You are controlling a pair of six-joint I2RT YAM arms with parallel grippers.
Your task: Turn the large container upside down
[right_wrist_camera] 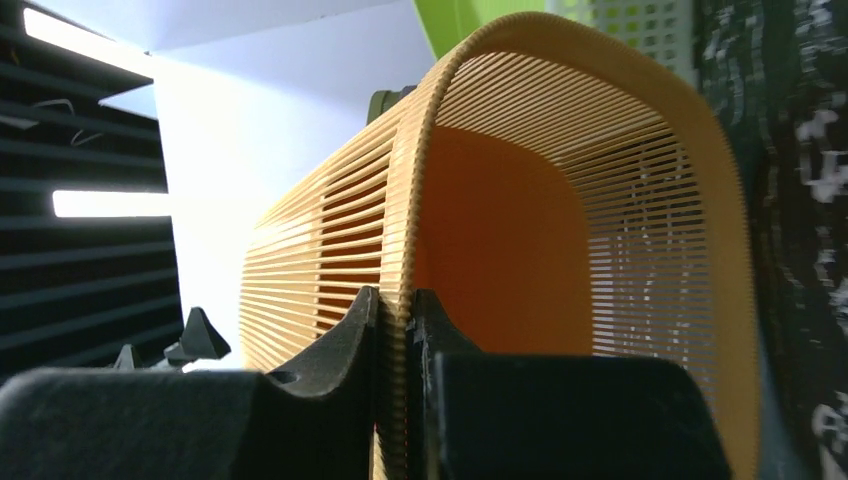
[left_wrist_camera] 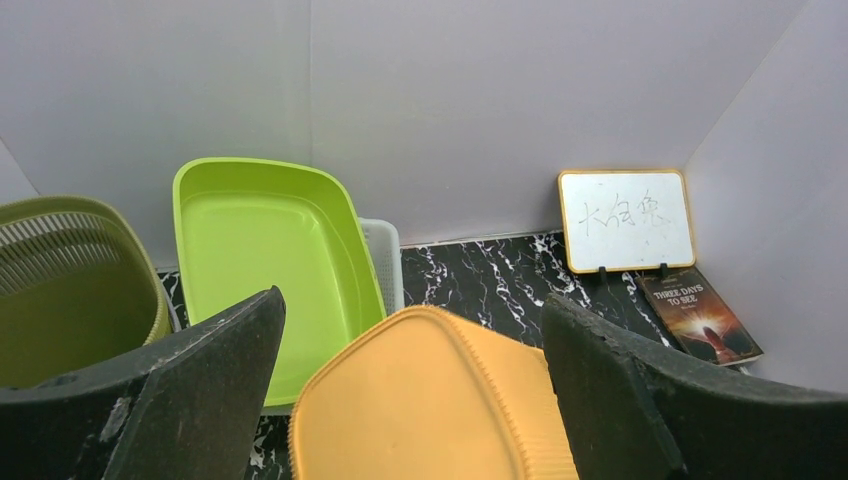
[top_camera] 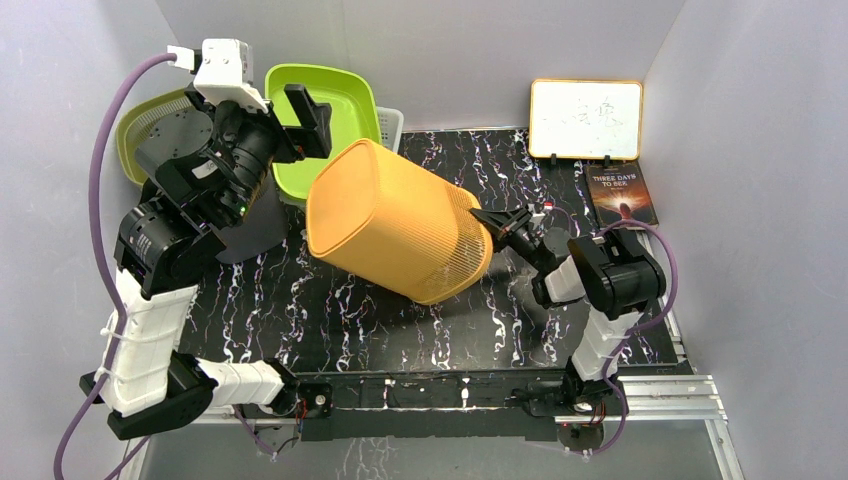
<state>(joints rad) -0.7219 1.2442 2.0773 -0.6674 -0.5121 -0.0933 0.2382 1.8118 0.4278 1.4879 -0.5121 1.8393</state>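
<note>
A: Biggest first: the counter [top_camera: 400,330]?
B: Black, marble-look. The orange slatted basket [top_camera: 390,220] is mid-counter, tipped on its side, solid base up-left toward the left arm, open mouth toward the right arm.
A: Behind it?
B: Lime green tub [top_camera: 340,100] at the back wall, olive slatted basket [top_camera: 150,115] far left, behind the left arm. Whiteboard [top_camera: 586,120] propped back right, book [top_camera: 622,195] just in front of it.
A: Hands?
B: Right hand [right_wrist_camera: 395,300] clenched on the orange basket's rim, one finger inside, one outside. Left hand [left_wrist_camera: 412,300] released, fingers wide apart, above the basket's base, holding nothing.
</note>
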